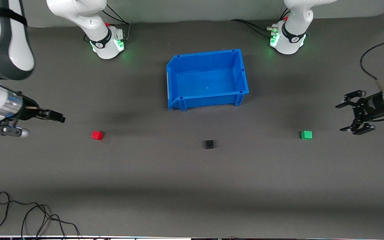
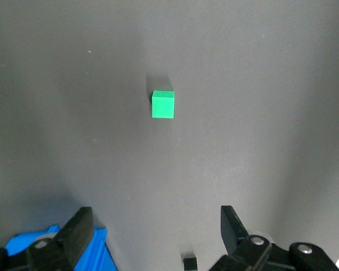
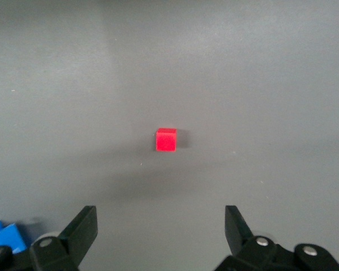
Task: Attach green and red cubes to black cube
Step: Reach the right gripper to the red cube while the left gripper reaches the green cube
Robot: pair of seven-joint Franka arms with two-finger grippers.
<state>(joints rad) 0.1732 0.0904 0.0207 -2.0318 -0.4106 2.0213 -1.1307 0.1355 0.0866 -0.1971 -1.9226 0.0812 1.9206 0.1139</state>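
White arms, green-lit bases — black claws

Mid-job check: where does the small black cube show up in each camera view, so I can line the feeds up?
Front view: the small matte black cube sits on the dark table, nearer the camera than the blue plastic bin, between the red and green cubes.
Left wrist view: only its top peeks in at the picture's lower edge.
Right wrist view: not in it.
Shared landmark: the blue bin's corner shows in all three.
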